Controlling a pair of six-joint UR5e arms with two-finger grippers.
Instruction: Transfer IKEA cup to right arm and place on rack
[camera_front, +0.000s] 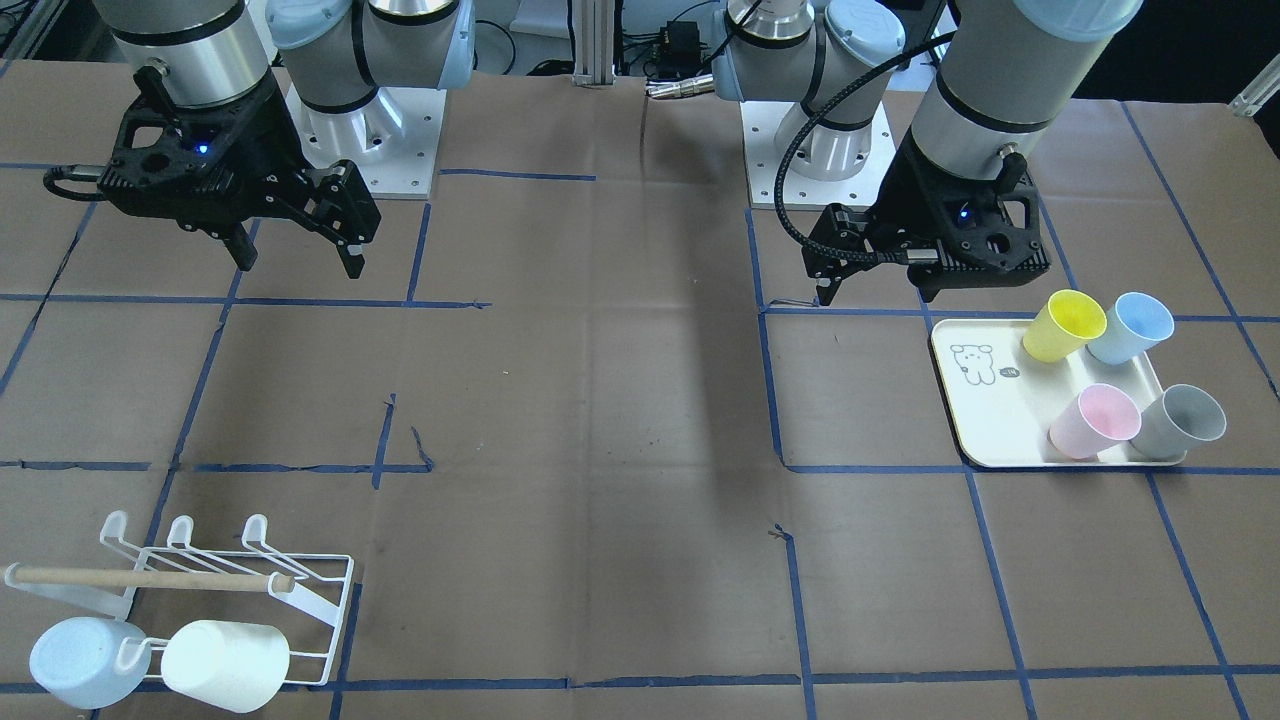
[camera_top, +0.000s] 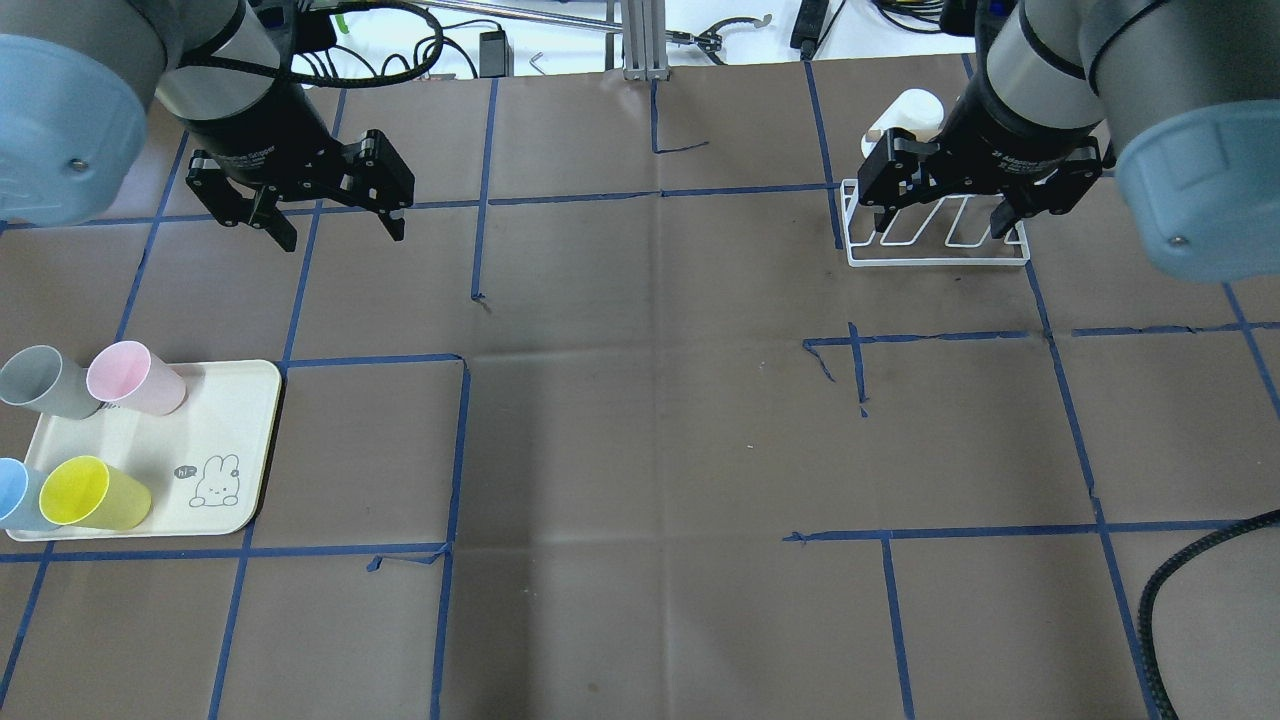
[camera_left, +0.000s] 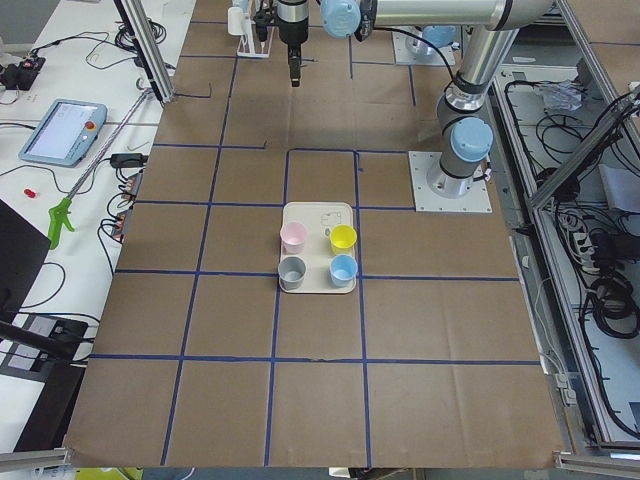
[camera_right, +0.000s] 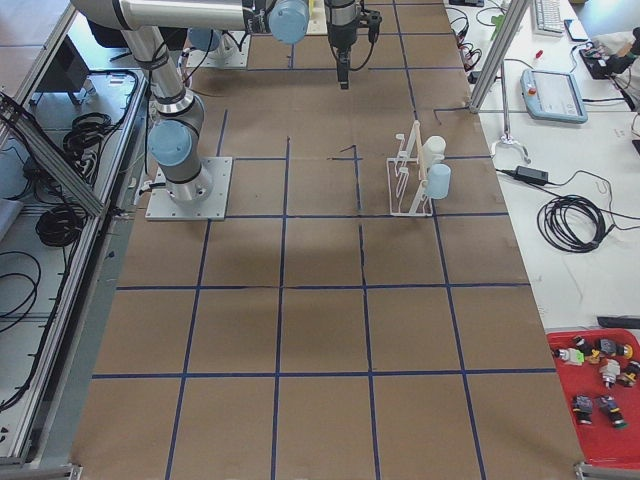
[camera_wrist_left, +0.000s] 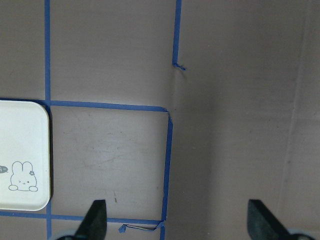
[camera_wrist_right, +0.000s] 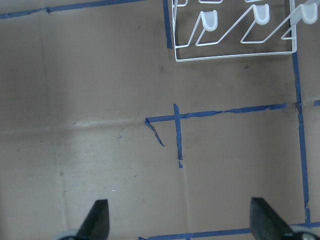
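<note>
Several IKEA cups stand on the cream tray (camera_top: 240, 420): yellow (camera_top: 90, 493), pink (camera_top: 132, 378), grey (camera_top: 40, 381) and blue (camera_top: 15, 495). My left gripper (camera_top: 343, 237) hangs open and empty above the table, beyond the tray and a little to its right in the overhead view. My right gripper (camera_top: 935, 227) is open and empty too, hovering high above the table beside the white wire rack (camera_top: 940, 258). In each wrist view only bare table lies between the fingertips (camera_wrist_left: 95, 220) (camera_wrist_right: 97, 220). The rack (camera_front: 320, 600) carries a pale blue cup (camera_front: 75, 660) and a white cup (camera_front: 225, 665).
Brown paper with blue tape lines (camera_top: 460, 450) covers the table. The tray (camera_front: 990, 430) sits near the left arm's base plate (camera_front: 830, 160). A wooden dowel (camera_front: 150, 578) lies across the rack. Cables and a pendant (camera_left: 60, 130) lie past the table's far edge.
</note>
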